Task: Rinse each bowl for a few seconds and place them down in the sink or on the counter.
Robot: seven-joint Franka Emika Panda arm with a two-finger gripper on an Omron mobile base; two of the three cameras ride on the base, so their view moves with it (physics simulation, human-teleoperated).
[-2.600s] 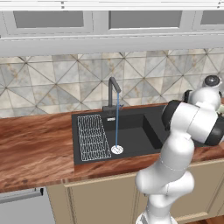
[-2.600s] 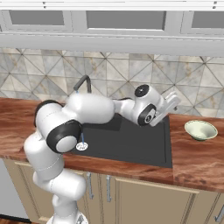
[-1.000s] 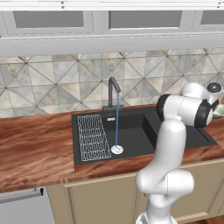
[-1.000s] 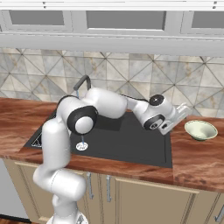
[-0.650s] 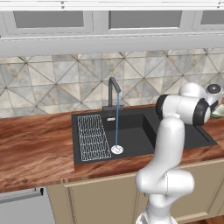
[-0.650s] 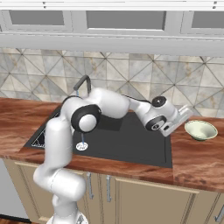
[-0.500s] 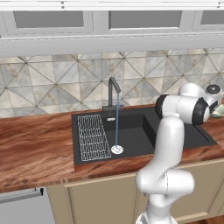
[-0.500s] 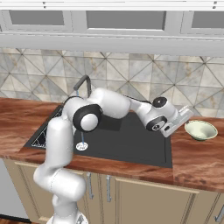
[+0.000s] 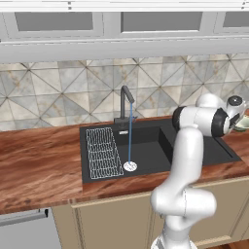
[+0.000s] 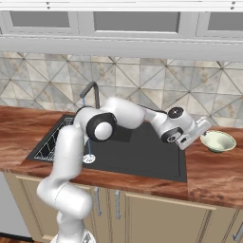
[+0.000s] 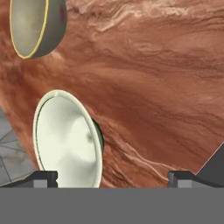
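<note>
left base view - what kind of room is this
A kitchen, rendered rather than real. A black sink with a running faucet is set into a wood-grain counter, with a tiled backsplash and cabinets above.

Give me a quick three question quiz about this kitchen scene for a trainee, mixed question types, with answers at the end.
1. True or false: water is running from the faucet into the sink.
2. The pale bowl sits: A) in the sink, B) on the counter right of the sink, C) on the wire rack.
3. Fill in: the hand is ____ and holds nothing.

Key: 1 true; 2 B; 3 open.
</note>
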